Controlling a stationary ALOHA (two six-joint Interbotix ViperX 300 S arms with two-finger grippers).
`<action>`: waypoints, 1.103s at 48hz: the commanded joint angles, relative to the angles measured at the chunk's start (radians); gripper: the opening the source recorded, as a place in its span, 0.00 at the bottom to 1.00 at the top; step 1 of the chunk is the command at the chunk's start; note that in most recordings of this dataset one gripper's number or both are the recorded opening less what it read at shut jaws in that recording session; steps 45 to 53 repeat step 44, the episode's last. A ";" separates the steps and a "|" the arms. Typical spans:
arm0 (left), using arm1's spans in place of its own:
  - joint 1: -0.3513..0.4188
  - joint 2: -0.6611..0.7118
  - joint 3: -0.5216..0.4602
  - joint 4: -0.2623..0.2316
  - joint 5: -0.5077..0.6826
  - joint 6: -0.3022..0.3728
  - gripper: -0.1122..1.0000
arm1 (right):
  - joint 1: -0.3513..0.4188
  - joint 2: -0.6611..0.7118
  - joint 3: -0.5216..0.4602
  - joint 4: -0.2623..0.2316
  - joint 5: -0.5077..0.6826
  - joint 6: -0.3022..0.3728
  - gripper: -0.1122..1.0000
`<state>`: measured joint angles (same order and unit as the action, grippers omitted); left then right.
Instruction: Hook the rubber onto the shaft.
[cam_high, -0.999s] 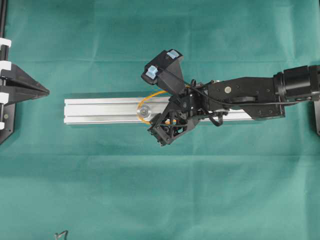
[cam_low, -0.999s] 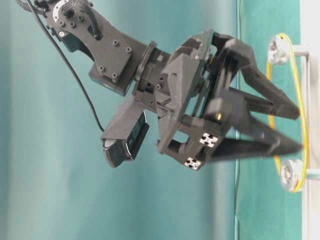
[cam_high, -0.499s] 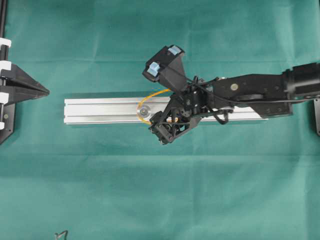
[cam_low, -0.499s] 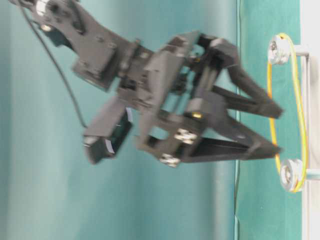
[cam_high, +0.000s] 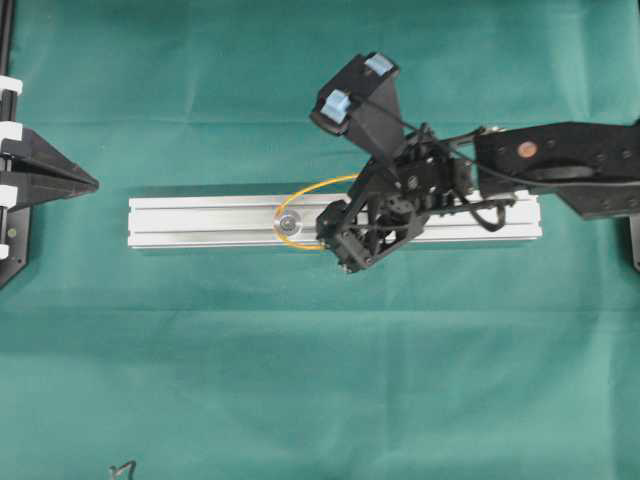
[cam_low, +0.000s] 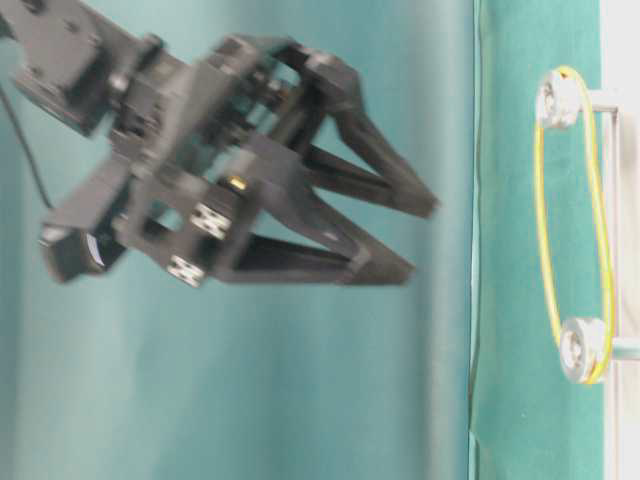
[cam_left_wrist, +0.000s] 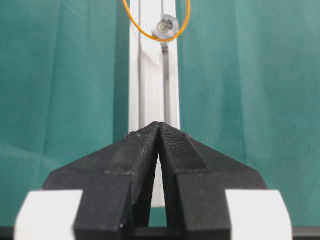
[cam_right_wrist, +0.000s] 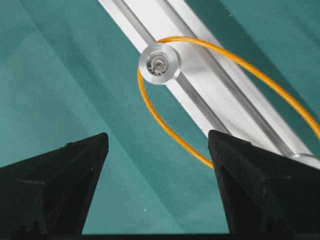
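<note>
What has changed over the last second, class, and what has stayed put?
The right gripper, open and empty, has pulled back from the rubber, rising clear of the rail. The rubber stays looped round both shafts, and the left gripper stays shut and parked.

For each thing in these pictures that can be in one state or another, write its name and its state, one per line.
rubber band: looped around both shafts, released.
near shaft: upright on the rail, band hooked on.
far shaft: band hooked on.
right gripper: open, empty, clear of the band.
left gripper: shut, empty.
</note>
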<state>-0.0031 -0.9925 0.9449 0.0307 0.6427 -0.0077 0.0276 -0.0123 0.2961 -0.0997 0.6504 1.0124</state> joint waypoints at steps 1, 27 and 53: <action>-0.002 0.006 -0.032 0.003 -0.006 0.000 0.12 | -0.002 -0.055 -0.021 -0.009 0.015 -0.002 0.87; -0.002 0.006 -0.032 0.003 -0.006 0.000 0.12 | -0.002 -0.092 -0.014 -0.058 0.044 -0.043 0.86; -0.002 0.006 -0.032 0.003 -0.006 0.000 0.12 | -0.002 -0.100 -0.012 -0.071 0.044 -0.367 0.86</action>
